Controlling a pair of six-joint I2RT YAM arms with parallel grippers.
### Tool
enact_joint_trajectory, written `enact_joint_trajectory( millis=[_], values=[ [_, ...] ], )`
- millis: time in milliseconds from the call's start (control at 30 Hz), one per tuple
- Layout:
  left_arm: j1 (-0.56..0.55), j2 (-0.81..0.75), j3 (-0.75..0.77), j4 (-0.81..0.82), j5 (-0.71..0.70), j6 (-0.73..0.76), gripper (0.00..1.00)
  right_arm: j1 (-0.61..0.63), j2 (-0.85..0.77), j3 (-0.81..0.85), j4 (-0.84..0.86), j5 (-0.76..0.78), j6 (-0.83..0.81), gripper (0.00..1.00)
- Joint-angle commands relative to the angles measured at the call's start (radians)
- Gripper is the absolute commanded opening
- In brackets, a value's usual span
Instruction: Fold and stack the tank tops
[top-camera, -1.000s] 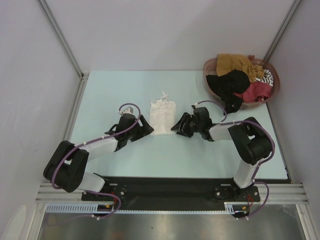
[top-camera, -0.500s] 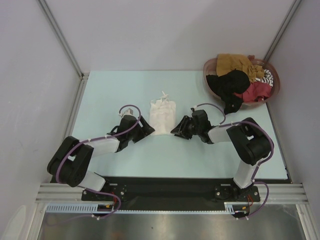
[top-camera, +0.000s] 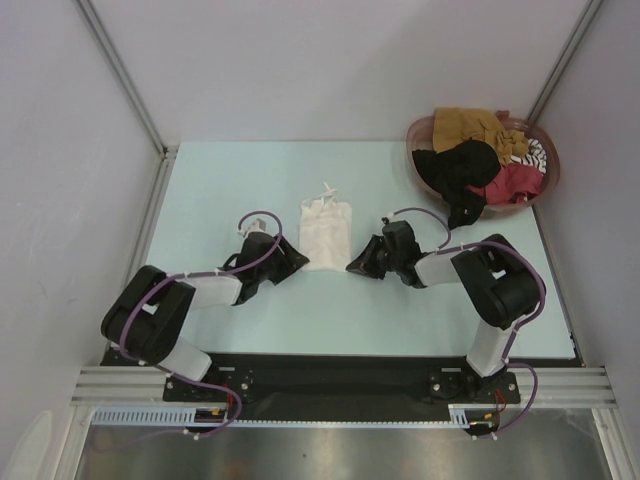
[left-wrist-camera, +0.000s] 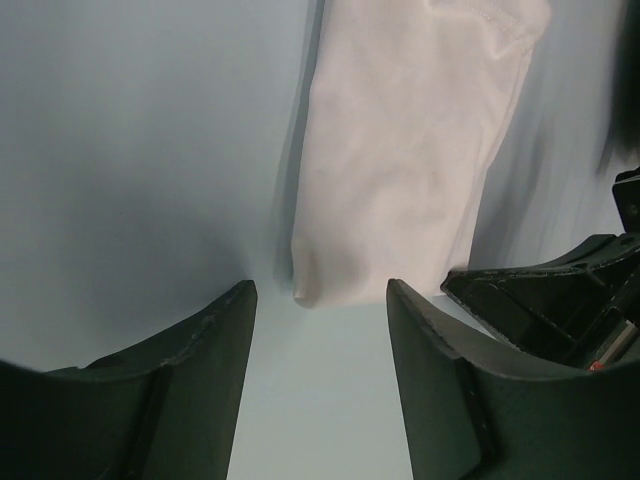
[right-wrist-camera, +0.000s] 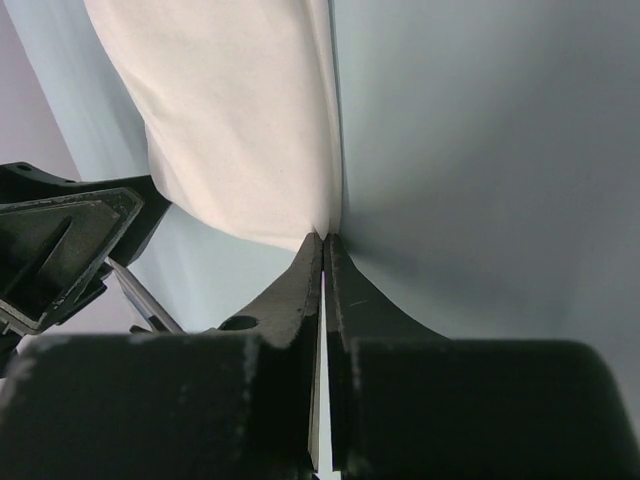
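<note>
A white tank top (top-camera: 325, 232) lies folded into a narrow strip on the pale blue table. My right gripper (top-camera: 353, 266) sits low at the strip's near right corner. In the right wrist view its jaws (right-wrist-camera: 325, 238) are pressed together with that corner of the white tank top (right-wrist-camera: 240, 110) pinched at their tips. My left gripper (top-camera: 297, 262) is at the near left corner. It stands open (left-wrist-camera: 320, 290), and the white tank top (left-wrist-camera: 400, 150) ends just ahead of the gap with nothing between the fingers. Mustard (top-camera: 465, 124), black (top-camera: 455, 165), red (top-camera: 515, 182) and striped (top-camera: 535, 152) tank tops lie heaped at the back right.
A round reddish-brown basket (top-camera: 415, 135) at the back right corner holds the heaped garments. Grey walls and metal rails enclose the table (top-camera: 220, 190) on three sides. The right gripper's body (left-wrist-camera: 560, 300) shows at the right of the left wrist view.
Both grippers have dropped in toward the white tank top's near corners. The right jaws went from open to shut on the right corner. The left jaws have narrowed somewhat.
</note>
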Motion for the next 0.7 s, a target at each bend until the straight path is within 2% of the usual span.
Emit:
enact_joint_trajectory(
  millis=[0,133,333,367,400,467,500,533,667],
  values=[
    [-0.005,0.02,-0.03,0.076,-0.001,-0.056,0.6,0.005,-0.018,0.024,-0.015,0.017,-0.024,0.0],
    [-0.008,0.043,-0.057,0.132,-0.007,-0.093,0.51,0.005,-0.027,0.027,-0.015,0.017,-0.026,0.0],
    [-0.016,0.098,-0.041,0.149,-0.001,-0.11,0.49,0.006,-0.034,0.036,-0.025,0.023,-0.029,0.0],
    [-0.016,0.106,-0.04,0.153,-0.001,-0.11,0.46,0.005,-0.034,0.036,-0.024,0.022,-0.029,0.0],
    [-0.016,0.12,-0.038,0.164,0.002,-0.11,0.36,0.006,-0.034,0.038,-0.024,0.023,-0.029,0.0],
    [-0.018,0.132,-0.029,0.17,0.002,-0.107,0.25,0.008,-0.036,0.038,-0.028,0.028,-0.032,0.0],
    [-0.018,0.138,-0.029,0.17,-0.002,-0.101,0.06,0.009,-0.036,0.041,-0.031,0.028,-0.035,0.0],
    [-0.018,0.135,-0.027,0.167,-0.01,-0.093,0.0,0.009,-0.036,0.041,-0.036,0.031,-0.04,0.0],
    [-0.025,0.088,-0.017,0.085,-0.063,-0.05,0.0,0.015,-0.057,0.044,-0.082,0.037,-0.066,0.0]
  ],
)
